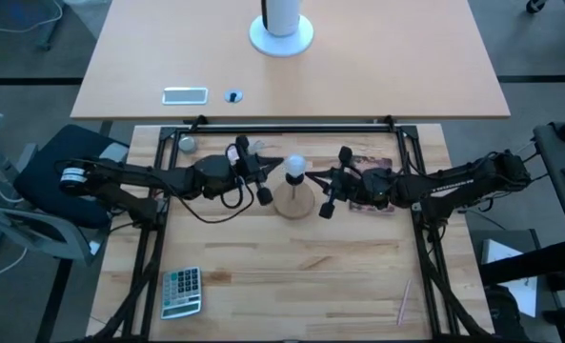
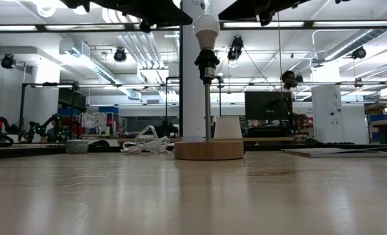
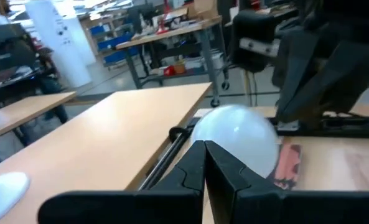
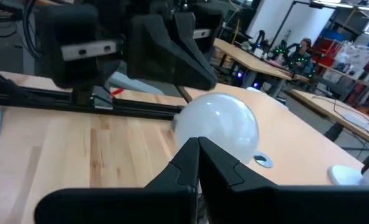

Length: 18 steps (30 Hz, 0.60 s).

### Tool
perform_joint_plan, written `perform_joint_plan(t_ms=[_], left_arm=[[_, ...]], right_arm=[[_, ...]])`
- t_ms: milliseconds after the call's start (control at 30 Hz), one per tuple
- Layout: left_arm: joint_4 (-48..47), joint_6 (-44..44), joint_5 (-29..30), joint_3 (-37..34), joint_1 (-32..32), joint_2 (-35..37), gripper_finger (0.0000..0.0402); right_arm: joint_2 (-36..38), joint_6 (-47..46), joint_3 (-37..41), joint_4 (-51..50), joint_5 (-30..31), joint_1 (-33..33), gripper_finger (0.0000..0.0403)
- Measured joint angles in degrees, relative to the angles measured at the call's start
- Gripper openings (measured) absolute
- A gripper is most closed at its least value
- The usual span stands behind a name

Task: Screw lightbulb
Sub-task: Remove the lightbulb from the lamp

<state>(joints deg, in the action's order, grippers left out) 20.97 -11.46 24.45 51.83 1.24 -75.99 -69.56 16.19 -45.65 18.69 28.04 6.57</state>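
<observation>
The white frosted lightbulb [image 1: 294, 168] sits upright with its base in the dark socket [image 2: 207, 63] at the top of a thin stem. The stem stands on the round wooden disc stand [image 1: 294, 203]. My left gripper [image 1: 274, 169] is shut just left of the bulb, its tips pointing at the bulb [image 3: 237, 134]. My right gripper [image 1: 315, 178] is shut just right of the bulb, also pointing at the bulb [image 4: 218, 124]. In the low view the bulb [image 2: 206, 29] stands free, with both arms dark above it at the picture's top.
A small grey round container [image 1: 186, 144] lies at the far left. A calculator [image 1: 181, 291] lies near the front left and a thin stick [image 1: 403, 303] at the front right. A flat patterned booklet lies under the right arm. A person [image 2: 288, 81] sits in the room behind.
</observation>
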Motion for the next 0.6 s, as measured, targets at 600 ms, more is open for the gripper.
perform_joint_plan(t_ms=[600], left_arm=[[0.50, 0.13, -10.95, 0.00, -1.16, -0.24, 0.0000]], right_arm=[[-0.57, 1.81, 0.00, 0.38, 3.63, -1.75, 0.0002]])
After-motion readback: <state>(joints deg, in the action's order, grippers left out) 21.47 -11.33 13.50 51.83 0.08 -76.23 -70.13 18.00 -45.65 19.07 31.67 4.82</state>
